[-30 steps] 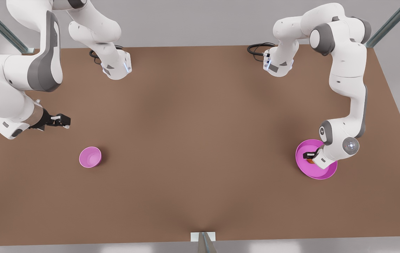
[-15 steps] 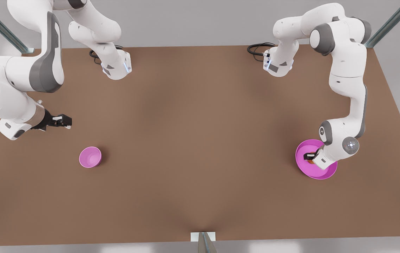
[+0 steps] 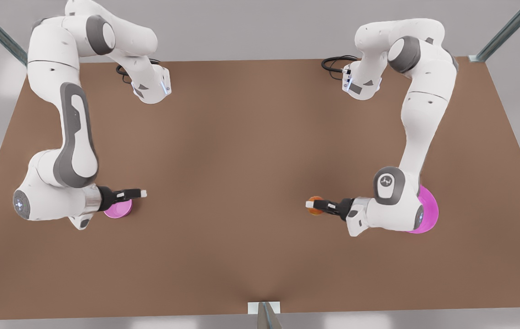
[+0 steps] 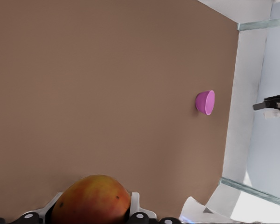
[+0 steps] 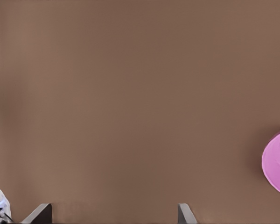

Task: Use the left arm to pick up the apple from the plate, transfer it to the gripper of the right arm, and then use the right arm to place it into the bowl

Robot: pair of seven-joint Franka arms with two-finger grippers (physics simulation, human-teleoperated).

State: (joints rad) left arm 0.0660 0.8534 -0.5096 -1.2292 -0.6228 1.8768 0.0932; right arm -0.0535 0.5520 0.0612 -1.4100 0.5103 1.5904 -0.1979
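Two tools well apart: left tool is gripping apple off-centre, risking slip; right tool is waiting spread over bowl.

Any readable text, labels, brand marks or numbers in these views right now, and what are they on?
None can be read.
Left arm: a small dark emblem on the white joint cap, too small to read.
Right arm: a round lit marking on its joint end, no legible characters.
Apple, bowl, plate, table: plain, unmarked.
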